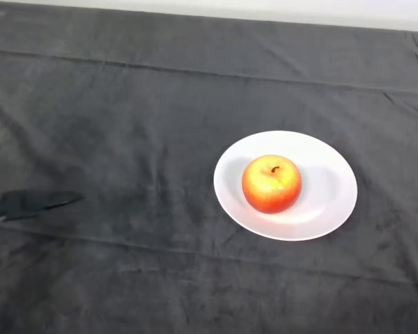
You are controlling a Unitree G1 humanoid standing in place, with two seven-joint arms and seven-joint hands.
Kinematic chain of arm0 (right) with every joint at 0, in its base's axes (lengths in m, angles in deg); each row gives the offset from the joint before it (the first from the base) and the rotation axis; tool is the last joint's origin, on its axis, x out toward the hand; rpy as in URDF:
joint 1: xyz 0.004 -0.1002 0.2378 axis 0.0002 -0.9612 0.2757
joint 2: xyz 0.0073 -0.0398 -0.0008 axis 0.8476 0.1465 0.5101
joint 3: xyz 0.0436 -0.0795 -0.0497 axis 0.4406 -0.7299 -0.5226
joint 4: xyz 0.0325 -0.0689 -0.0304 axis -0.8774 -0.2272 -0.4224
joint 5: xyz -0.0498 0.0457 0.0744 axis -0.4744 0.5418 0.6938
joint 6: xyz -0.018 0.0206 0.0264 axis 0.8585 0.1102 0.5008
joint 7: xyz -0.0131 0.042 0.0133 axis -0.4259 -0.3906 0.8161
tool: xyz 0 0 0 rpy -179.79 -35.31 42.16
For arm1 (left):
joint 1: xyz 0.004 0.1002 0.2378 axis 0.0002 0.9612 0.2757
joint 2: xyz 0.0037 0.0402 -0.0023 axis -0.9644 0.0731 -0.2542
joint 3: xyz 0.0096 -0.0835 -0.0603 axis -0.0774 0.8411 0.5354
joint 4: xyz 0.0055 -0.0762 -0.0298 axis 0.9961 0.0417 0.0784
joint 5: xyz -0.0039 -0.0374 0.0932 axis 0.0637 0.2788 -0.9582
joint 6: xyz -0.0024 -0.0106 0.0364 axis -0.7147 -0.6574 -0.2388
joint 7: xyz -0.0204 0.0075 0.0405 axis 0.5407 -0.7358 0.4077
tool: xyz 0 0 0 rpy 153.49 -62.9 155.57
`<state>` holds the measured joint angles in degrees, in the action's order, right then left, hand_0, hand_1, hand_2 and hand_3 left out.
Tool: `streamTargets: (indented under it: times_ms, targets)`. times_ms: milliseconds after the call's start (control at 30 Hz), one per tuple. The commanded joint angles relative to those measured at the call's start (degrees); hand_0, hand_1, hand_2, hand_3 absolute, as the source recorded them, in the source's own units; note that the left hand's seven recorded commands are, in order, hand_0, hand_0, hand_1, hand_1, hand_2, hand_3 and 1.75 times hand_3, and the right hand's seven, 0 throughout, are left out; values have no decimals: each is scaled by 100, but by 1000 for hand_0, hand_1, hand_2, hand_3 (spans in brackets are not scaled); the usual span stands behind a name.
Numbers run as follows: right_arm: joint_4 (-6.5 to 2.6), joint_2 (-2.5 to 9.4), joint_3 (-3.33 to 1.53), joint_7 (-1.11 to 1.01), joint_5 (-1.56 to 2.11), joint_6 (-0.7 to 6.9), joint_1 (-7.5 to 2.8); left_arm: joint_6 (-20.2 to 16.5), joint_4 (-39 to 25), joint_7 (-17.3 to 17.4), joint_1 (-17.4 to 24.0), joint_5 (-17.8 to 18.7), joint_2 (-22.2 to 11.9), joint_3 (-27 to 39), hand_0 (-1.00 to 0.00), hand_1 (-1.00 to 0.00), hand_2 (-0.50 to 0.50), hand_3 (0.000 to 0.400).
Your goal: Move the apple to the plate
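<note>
Apple [272,184] sits upright on the white plate [331,202], roughly centre, stem up. Nothing else on the dark cloth [160,104] near the plate afaict. My left hand [31,204] is well left of the plate, raised above the table, fingers straight and flat, holding nothing.

Soft even light; faint apple [272,184] shadow on plate [329,209].

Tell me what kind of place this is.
Probably a staged robot test table, not a kitchen: a dark cloth covers it, holding only a white plate with an apple on it. The robot's black hand enters at the left edge.
</note>
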<state>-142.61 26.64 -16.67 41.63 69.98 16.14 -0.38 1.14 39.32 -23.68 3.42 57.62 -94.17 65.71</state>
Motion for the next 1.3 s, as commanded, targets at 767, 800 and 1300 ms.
streamTargets:
  times_ms: [767,800,1300]
  targets:
    - [82,-31,-50,-10,98,-41,68,888,1227,969,1116,1294,-591,2385,0,0,0,0]
    - [81,-31,-49,-11,99,-41,68,921,1300,997,1120,1312,-560,2450,0,0,0,0]
    - [67,-37,-44,-19,103,-44,73,1071,1920,1221,977,1328,-217,3056,0,0,0,0]
